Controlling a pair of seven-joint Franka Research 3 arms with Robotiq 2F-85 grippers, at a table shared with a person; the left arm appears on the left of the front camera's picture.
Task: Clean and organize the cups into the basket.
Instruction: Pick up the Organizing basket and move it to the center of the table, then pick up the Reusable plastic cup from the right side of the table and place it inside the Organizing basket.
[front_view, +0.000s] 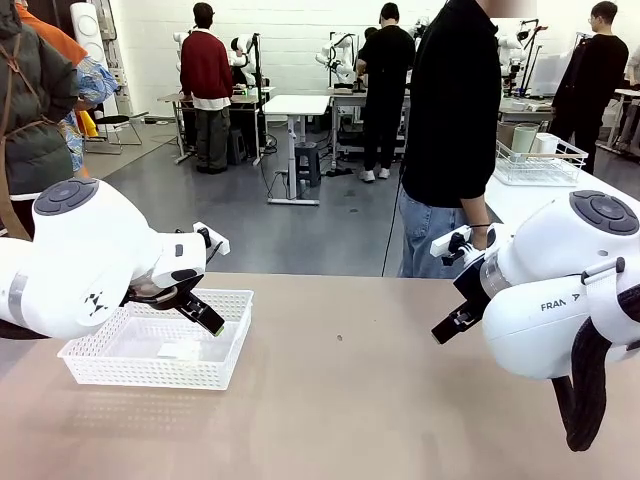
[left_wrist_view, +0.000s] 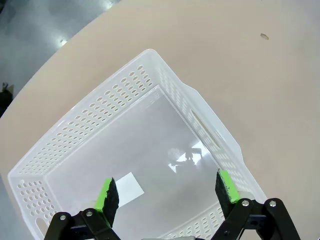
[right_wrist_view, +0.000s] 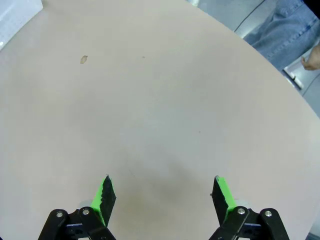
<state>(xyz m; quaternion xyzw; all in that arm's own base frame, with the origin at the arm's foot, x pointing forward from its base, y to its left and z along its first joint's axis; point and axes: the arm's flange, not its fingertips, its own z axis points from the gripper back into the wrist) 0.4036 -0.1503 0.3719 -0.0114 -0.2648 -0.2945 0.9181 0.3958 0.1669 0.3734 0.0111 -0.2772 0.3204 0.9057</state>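
The basket (front_view: 140, 371) is a shallow white perforated tray on the left of the tan table, with nothing in it but a white label (left_wrist_view: 128, 187). My left gripper (front_view: 205, 316) hangs open just above the basket's near right part. In the left wrist view its green pads (left_wrist_view: 106, 196) frame the basket's floor, and the mesh wall (left_wrist_view: 100, 102) runs beyond. My right gripper (front_view: 455, 322) hovers open over bare table at the right (right_wrist_view: 162, 187). A pale green cup (front_view: 523, 138) stands in a wire basket far back right.
A person in a black top (front_view: 455, 110) and jeans (right_wrist_view: 290, 30) stands at the table's far edge, right of centre, one hand (front_view: 478, 236) hanging by the right gripper. The white wire basket (front_view: 545, 168) sits on a side table. A small mark (right_wrist_view: 84, 59) dots the tabletop.
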